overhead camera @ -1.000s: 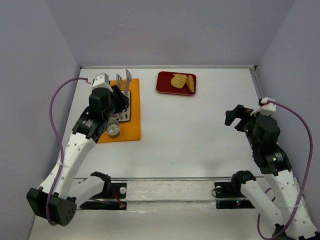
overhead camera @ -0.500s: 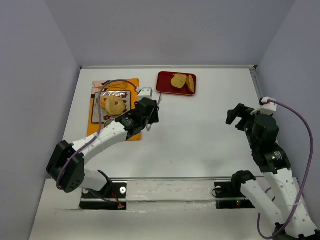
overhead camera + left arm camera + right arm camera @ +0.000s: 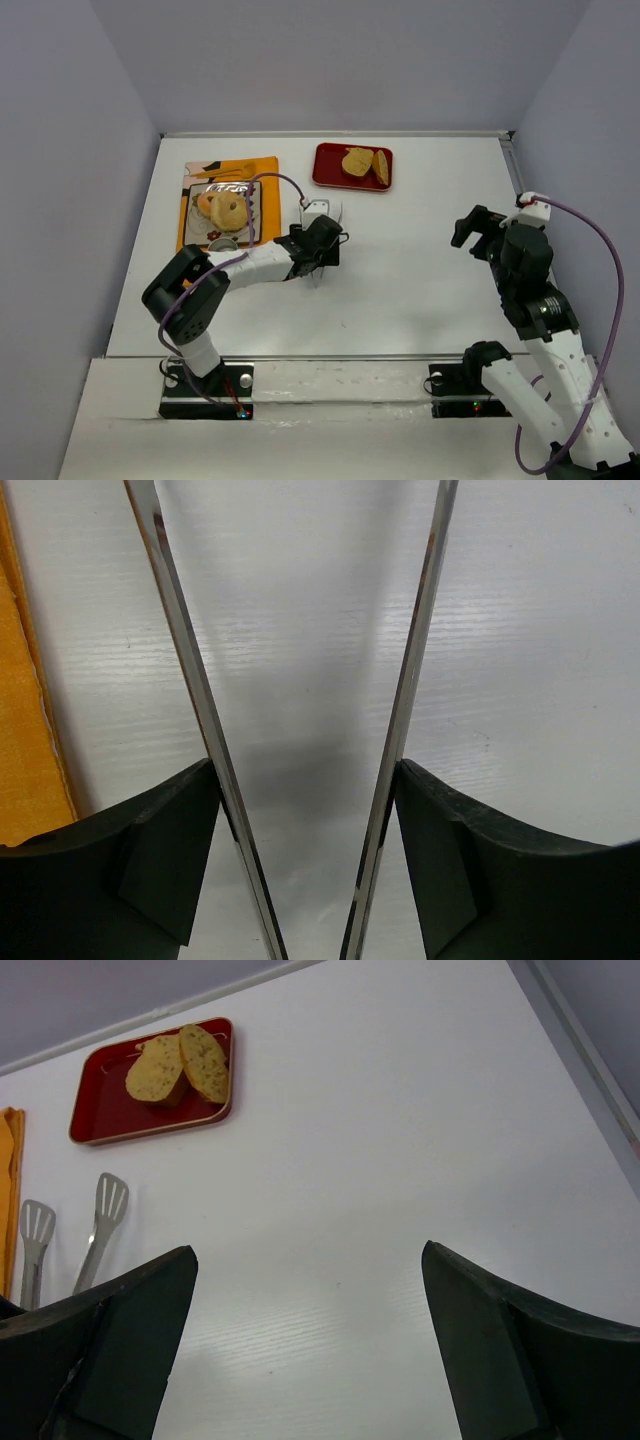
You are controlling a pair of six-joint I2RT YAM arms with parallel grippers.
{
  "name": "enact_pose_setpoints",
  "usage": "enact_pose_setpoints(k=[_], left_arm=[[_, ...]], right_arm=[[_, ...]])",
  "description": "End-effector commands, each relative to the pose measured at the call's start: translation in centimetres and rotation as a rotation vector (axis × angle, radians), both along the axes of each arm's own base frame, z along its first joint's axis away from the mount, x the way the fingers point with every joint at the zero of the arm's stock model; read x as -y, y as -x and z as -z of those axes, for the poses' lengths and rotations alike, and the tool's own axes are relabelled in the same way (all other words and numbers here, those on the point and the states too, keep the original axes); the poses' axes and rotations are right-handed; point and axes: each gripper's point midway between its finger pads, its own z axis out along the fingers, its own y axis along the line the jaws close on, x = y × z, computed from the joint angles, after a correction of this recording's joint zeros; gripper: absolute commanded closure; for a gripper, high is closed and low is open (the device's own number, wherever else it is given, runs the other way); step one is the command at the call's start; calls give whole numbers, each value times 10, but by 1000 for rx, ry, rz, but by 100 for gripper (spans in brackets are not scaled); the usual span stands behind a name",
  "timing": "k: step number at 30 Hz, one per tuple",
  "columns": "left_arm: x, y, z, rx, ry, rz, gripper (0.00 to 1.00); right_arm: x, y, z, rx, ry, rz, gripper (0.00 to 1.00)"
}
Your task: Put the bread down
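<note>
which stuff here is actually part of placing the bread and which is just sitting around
For the job:
- bread slices on the red tray
- bread on the flower-patterned tray
- tongs, between the left gripper's opening fingers

Just there:
- orange mat under the flower-patterned tray
- small grey round thing at the mat's near edge, too small to identify
- right gripper, open and empty
</note>
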Motion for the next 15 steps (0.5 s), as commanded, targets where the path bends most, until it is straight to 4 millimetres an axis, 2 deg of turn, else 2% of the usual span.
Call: enact_pose_setpoints(k=[1, 2, 4, 5, 6, 7, 8, 9, 10, 11, 12, 14, 15], left_arm=[[18, -10, -33, 75, 52, -20, 8], [19, -9, -40, 82, 63, -15, 1], [24, -7, -57, 90, 69, 8, 1], [24, -6, -78, 109, 67, 18, 1], [22, -6, -88, 132, 73, 17, 1], [13, -7, -121, 187, 77, -13, 1], [9, -7, -137, 213, 79, -12, 1], [3, -7, -163, 250, 73, -6, 1], [-9, -9, -184, 303, 65, -56, 1], [-23, -5, -217, 362, 102, -85, 1], [-33, -3, -239, 402, 117, -111, 1], [-57, 7, -278, 483, 157, -149, 1], [-63, 11, -284, 498, 167, -153, 1]], right_arm=[[4, -1, -10, 45, -6, 25, 0], [4, -2, -9, 43, -4, 23, 0], [3, -2, -9, 40, -4, 21, 0], [3, -2, -9, 40, -4, 18, 0], [3, -2, -9, 41, -5, 17, 0], [2, -2, -10, 42, -7, 12, 0], [2, -2, -10, 42, -9, 11, 0], [1, -2, -11, 46, -9, 9, 0], [1, -2, -11, 46, -9, 8, 0], [0, -2, -12, 49, -11, 2, 0], [0, -2, -13, 51, -14, 1, 0], [-1, -2, -15, 56, -24, 0, 0], [-1, -2, -15, 56, -27, 4, 0]])
